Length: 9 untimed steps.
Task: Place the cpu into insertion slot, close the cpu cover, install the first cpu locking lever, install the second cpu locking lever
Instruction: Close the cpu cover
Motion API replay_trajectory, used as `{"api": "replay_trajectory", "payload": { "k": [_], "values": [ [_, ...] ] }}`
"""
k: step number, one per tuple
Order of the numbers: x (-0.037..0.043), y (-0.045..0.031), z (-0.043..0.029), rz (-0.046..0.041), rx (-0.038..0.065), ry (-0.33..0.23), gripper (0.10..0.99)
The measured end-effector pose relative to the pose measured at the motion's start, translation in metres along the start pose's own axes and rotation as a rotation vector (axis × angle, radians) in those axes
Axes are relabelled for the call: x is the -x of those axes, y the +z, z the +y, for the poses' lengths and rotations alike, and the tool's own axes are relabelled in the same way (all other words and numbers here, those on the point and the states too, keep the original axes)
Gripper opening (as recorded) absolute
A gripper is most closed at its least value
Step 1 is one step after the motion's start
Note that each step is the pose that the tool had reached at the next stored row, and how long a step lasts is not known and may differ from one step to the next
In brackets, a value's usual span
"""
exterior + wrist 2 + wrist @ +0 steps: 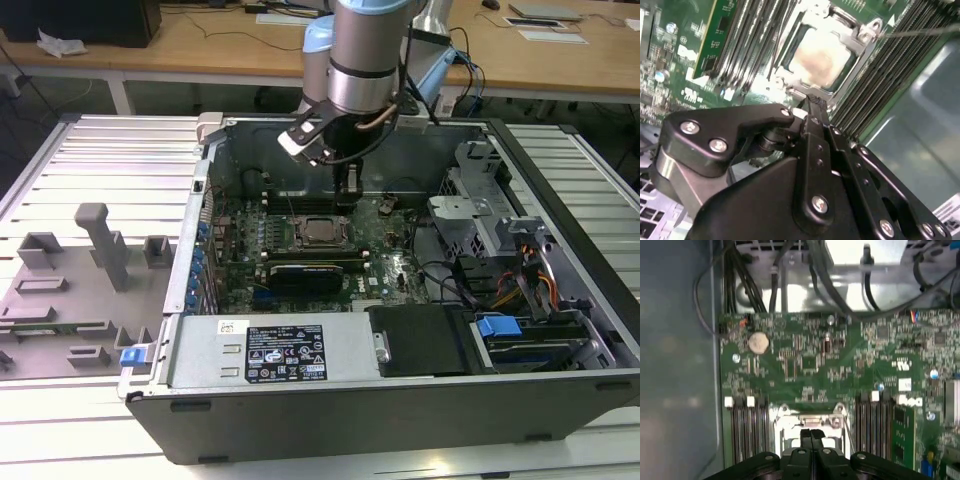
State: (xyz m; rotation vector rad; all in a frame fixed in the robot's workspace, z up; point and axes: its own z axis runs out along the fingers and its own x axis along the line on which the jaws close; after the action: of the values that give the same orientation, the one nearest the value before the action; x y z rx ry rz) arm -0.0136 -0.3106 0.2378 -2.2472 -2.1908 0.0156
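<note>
The open computer case holds a green motherboard. On the board, the insertion slot has the cpu lying flat inside it. The cpu cover lies flat over the chip, and the chip's pale top shows through the cover's square window.

The arm comes down from above into the case. The gripper points down at the slot's far edge in the exterior view. I cannot tell if it touches. Its 2 black fingers are pressed together with nothing between them.

The cpu is square with a smooth, pale beige top. The cover is thin, shiny metal. A thin metal rod sticks out beside the cover.
</note>
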Motion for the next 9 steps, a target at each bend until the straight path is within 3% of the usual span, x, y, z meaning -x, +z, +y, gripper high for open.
{"api": "replay_trajectory", "payload": {
  "k": [5,9],
  "values": [
    [0.0042,0.0052,-0.017,0.0001,0.003,0.0,0.106],
    [0.0072,0.0087,-0.0234,0.0007,0.004,0.0,0.106]
  ]
}}
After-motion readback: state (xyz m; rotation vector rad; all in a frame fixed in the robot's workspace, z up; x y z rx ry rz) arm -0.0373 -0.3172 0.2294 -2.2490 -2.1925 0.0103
